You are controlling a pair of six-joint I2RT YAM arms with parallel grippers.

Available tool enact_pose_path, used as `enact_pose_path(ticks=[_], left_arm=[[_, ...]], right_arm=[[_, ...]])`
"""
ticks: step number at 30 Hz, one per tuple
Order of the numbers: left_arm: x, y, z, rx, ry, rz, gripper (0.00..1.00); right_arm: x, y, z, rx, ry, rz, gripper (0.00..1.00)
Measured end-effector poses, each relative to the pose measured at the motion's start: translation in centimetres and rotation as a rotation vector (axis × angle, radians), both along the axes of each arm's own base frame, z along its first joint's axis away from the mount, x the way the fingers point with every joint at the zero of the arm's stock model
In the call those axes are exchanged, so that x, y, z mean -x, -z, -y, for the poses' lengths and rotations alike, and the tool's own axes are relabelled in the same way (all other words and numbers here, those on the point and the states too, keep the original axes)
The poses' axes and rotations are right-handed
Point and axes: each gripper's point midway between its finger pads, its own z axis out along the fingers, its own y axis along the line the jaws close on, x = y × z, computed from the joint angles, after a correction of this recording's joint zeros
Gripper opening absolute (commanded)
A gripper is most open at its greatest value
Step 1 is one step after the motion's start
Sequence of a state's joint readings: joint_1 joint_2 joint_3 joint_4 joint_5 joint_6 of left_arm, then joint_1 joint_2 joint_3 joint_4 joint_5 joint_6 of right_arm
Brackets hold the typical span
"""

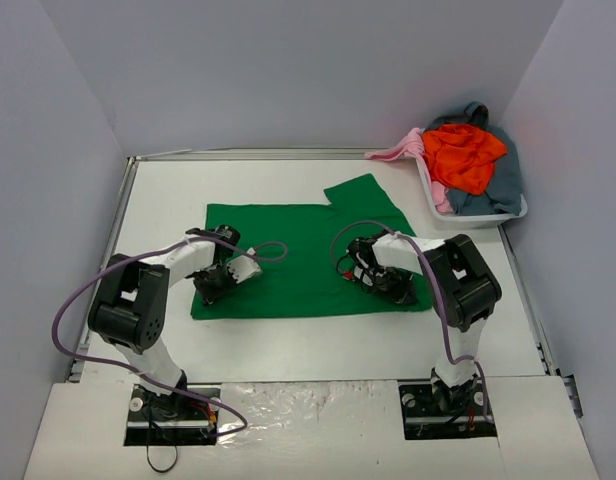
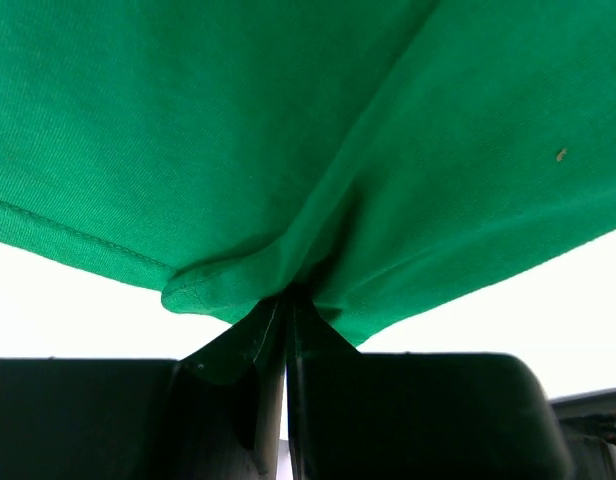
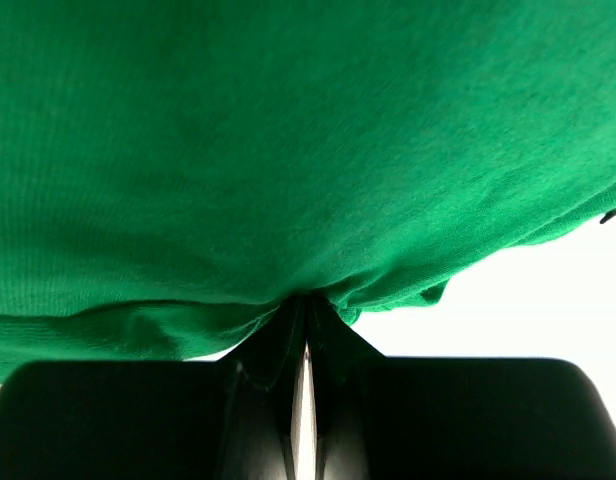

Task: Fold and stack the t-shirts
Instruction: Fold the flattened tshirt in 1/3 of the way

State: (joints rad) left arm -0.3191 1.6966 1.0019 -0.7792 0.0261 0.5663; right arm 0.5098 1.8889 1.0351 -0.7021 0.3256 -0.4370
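The left gripper (image 1: 212, 284) sits at the near left corner of the green t-shirt (image 1: 298, 255). Its jaws are pressed together with only a sliver of a gap, and they pinch a small fold of the hemmed edge. In the left wrist view the cloth rises from the fingertips (image 2: 273, 318) like a tent. A tiny speck (image 2: 561, 154) shows on the fabric, too small to identify.

The shirt lies spread out mid-table (image 1: 288, 345), one short sleeve jutting at its far right corner.

The right gripper (image 1: 390, 286) is at the near right edge of the same shirt. Its jaws are likewise squeezed nearly together on a bunch of green cloth. Fabric fills most of its wrist view, so the pinched edge itself is hard to make out.

At the far right corner a white tub (image 1: 508, 213) holds a heap of shirts. The orange-red shirt (image 1: 466, 155) lies on top, the grey-blue shirt (image 1: 504, 180) wraps behind it, and the pale pink shirt (image 1: 398, 150) spills over the left rim. The heap hides much of the tub.
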Motion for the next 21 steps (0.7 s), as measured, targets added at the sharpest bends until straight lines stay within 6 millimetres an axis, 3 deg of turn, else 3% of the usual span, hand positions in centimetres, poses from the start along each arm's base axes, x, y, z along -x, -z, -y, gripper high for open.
enact_pose_path(ticks=[7, 11, 16, 19, 21], left_arm=[[1.1, -0.4, -0.1, -0.004, -0.002, -0.047, 0.03], [1.1, -1.7, 0.1, 0.001, -0.003, -0.068, 0.03], [-1.1, -5.4, 0.9, 0.028, -0.003, 0.009, 0.14], [-2.6, -9.0, 1.4, 0.06, -0.002, 0.094, 0.2], [-3.4, -11.3, 1.7, 0.079, 0.0, 0.154, 0.29]], right_arm=[[0.7, -0.2, -1.0, -0.051, 0.028, -0.043, 0.0], [0.1, -0.6, -2.4, -0.114, 0.044, -0.044, 0.0], [-1.4, -2.8, -3.9, -0.178, 0.046, -0.002, 0.0], [-2.7, -5.0, -4.7, -0.213, 0.042, 0.048, 0.01], [-3.5, -6.6, -5.2, -0.235, 0.037, 0.084, 0.02]])
